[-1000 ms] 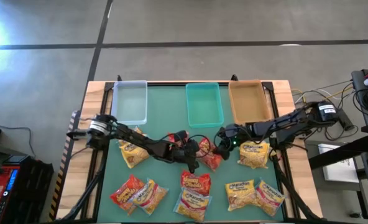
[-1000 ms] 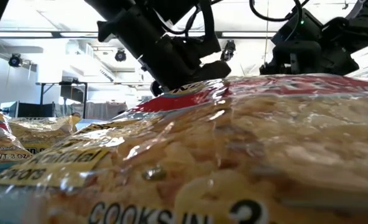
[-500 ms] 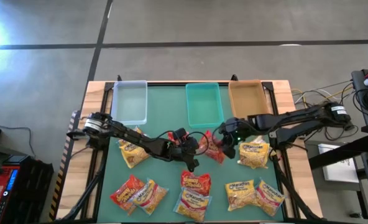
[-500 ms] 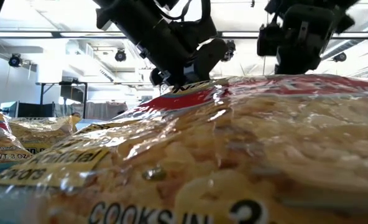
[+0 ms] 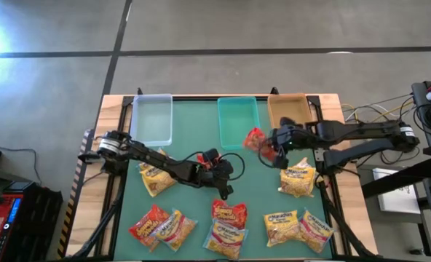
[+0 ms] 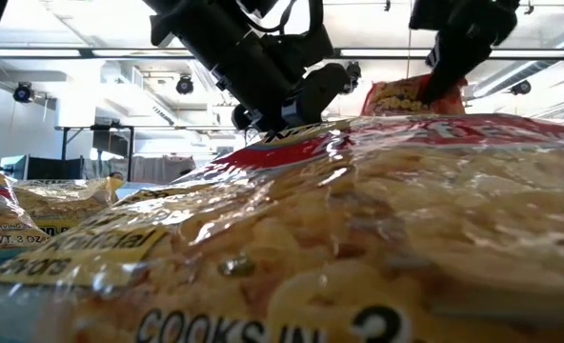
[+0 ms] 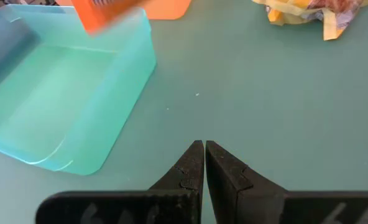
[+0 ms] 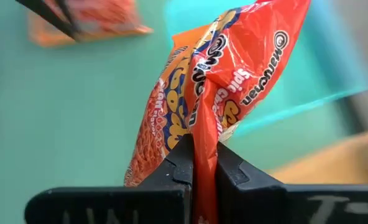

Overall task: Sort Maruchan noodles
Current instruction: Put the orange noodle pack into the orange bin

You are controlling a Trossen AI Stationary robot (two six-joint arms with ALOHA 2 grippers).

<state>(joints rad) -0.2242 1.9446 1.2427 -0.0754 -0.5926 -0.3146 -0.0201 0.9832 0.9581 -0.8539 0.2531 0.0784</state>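
Maruchan noodles in a red packet [image 8: 218,93] hang pinched in the right claw [image 8: 199,158], lifted off the table [image 5: 201,196] beside the teal bin [image 5: 238,120] and tan bin [image 5: 289,116]. Left claw [image 7: 204,163], fingers together and empty, sits mid-table near other packets [image 5: 228,218].

Three rectangular plastic bins sit along the table's far edge: the teal bin [image 5: 239,121] in the middle, the clear bin [image 5: 152,119] on its left, the tan bin [image 5: 291,116] on its right. The right gripper [image 5: 268,145] pinches the red crinkly noodle packet [image 5: 255,139] just beside the teal bin's near right corner. The left gripper [image 5: 225,169] sits near that bin's front, fingers together. More crinkly noodle packets [image 5: 228,220] lie nearer, well apart from the teal bin.
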